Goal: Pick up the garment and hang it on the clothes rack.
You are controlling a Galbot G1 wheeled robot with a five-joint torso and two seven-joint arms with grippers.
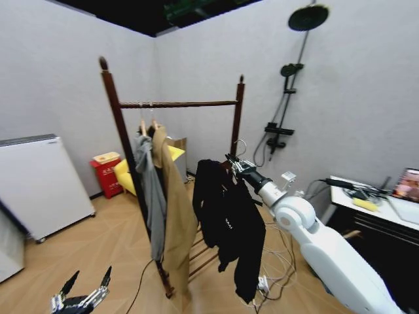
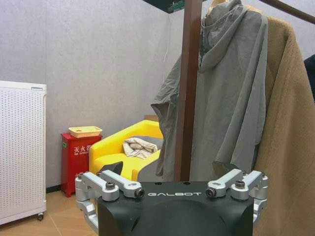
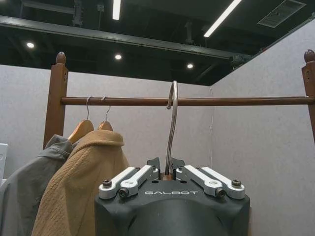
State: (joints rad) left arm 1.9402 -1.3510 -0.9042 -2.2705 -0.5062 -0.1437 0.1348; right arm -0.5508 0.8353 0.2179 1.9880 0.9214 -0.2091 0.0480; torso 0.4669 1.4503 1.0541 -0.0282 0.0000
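Right gripper [image 1: 237, 167] first, head view: found it clenched on the neck of a wooden hanger, carrying the black jacket [image 1: 229, 229] in the air in front of the rack [image 1: 177, 104], lower than its bar. Judged the top grip as chosen to leave the hook [image 1: 241, 145] free. Noted the grey hooded jacket [image 1: 152, 196] and tan coat [image 1: 177, 216] crowding the bar's left end, and the left gripper [image 1: 82, 297] parked low.

Left wrist view: saw the left gripper [image 2: 170, 169] spread and empty near the rack's post [image 2: 189, 88]. Spotted a yellow chair [image 2: 123, 142] holding a crumpled cloth [image 2: 139, 146], and a red cabinet [image 2: 78, 162] with a shallow tray [image 2: 85, 131] on top.

Right wrist view: saw the right gripper [image 3: 165, 169] pinching below the hook [image 3: 172, 118], lined up against the bar [image 3: 236, 101]; judged it not yet hung.
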